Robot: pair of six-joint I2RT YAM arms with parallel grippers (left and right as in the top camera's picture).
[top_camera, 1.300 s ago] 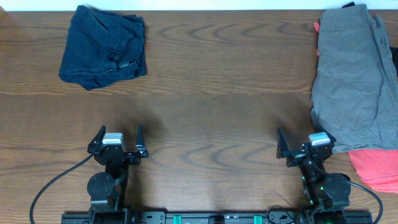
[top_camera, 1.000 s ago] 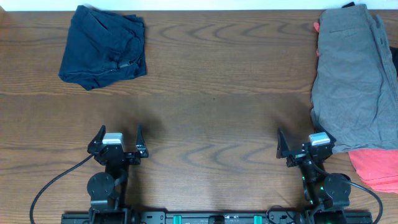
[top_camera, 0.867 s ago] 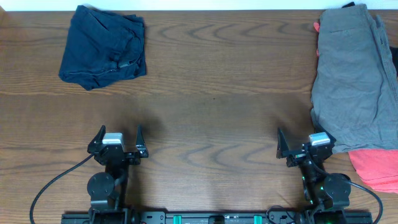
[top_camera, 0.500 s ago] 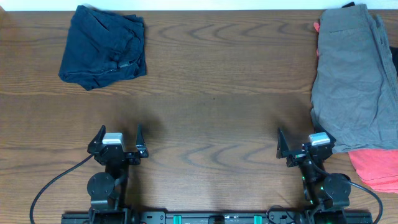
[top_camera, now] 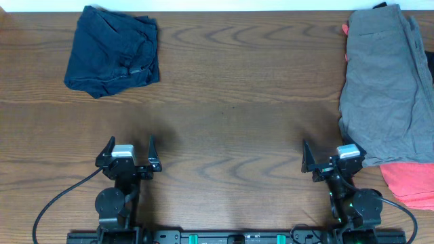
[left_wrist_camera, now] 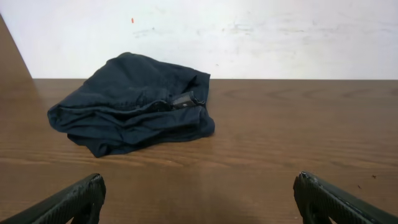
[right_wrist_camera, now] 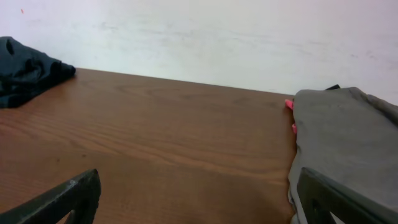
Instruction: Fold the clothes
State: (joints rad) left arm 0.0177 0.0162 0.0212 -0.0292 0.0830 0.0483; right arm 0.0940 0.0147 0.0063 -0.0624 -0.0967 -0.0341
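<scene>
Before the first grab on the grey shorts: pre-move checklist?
1. The left gripper open and empty: ok.
2. The right gripper open and empty: ok.
3. It is clear of the hem of the grey-khaki shorts: cannot tell, since they overlap in the overhead view.
4. Nothing lying on the shorts: ok, though they lie over a red garment.
5. Full outline of the shorts visible: not ok, it is cut off by the right frame edge.
6. Middle of the table free for folding: ok; the navy shorts sit apart, far left.

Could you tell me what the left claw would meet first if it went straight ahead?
The dark navy shorts, if anything: they lie ahead of the open left claw, slightly to its left, with only bare table between. The claw's height is unclear, so it might pass over them.
</scene>
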